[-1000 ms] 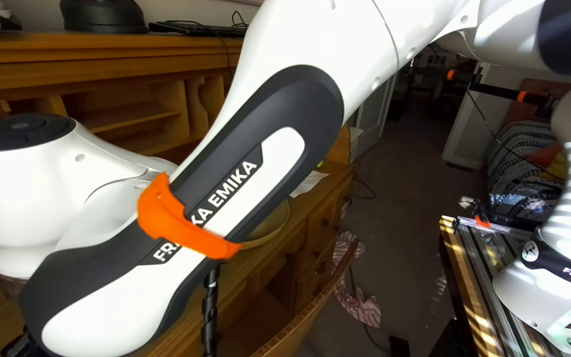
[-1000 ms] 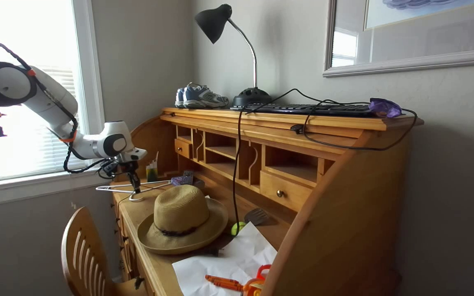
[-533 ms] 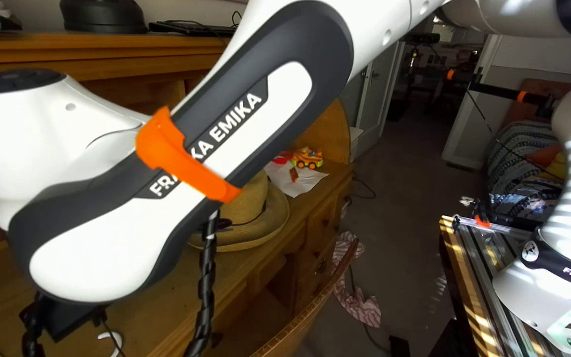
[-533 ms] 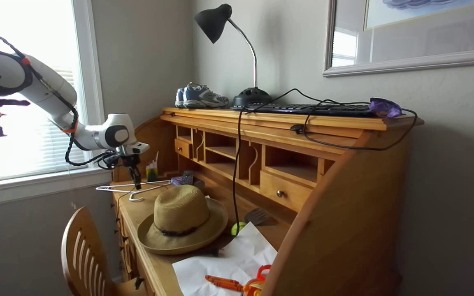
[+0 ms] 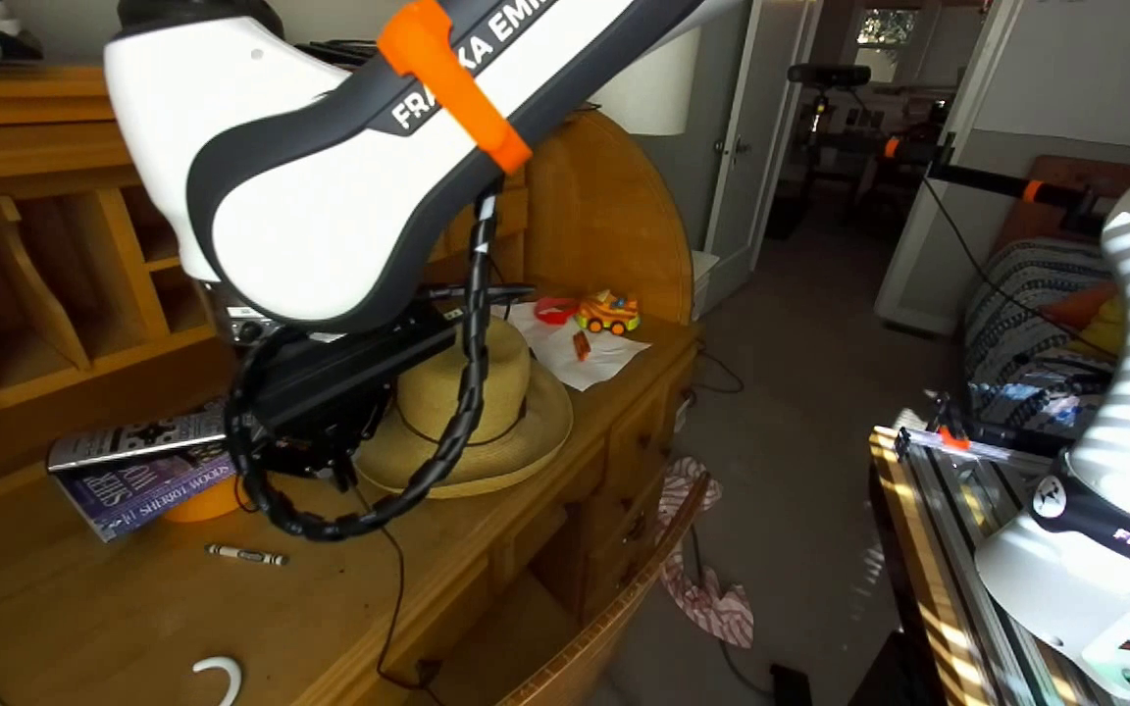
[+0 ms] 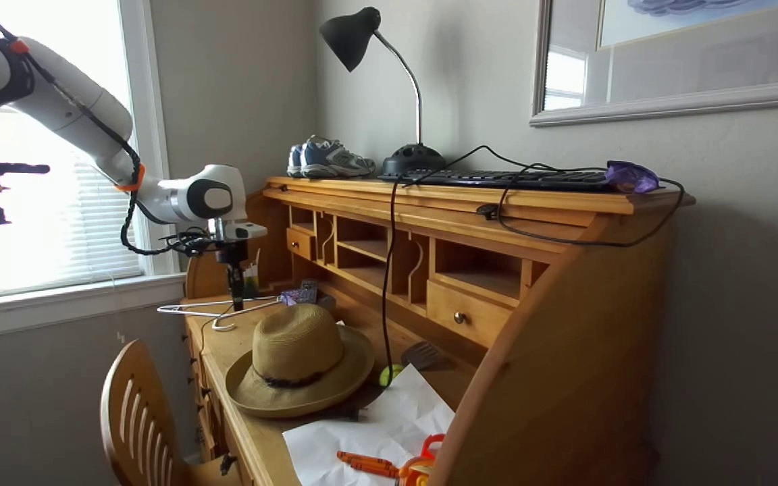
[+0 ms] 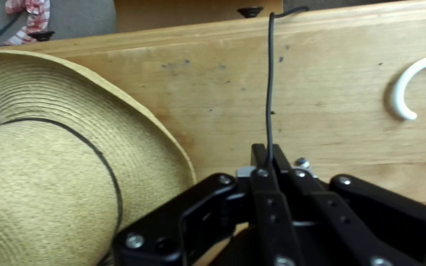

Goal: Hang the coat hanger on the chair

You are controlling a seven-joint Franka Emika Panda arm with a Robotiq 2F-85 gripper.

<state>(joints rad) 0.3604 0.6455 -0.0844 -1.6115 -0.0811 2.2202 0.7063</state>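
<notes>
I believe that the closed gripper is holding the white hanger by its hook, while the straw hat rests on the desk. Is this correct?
Not quite. The wrist view shows the gripper closed on a thin black cable, with the hook of the white hanger apart from it. The straw hat does rest on the desk.

straw hat near paper on desk

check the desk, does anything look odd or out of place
Yes: the hand is shut on a black cable that runs over the desk edge. That's odd because the white coat hanger, the thing to hang, sits apart, ungripped.
</notes>
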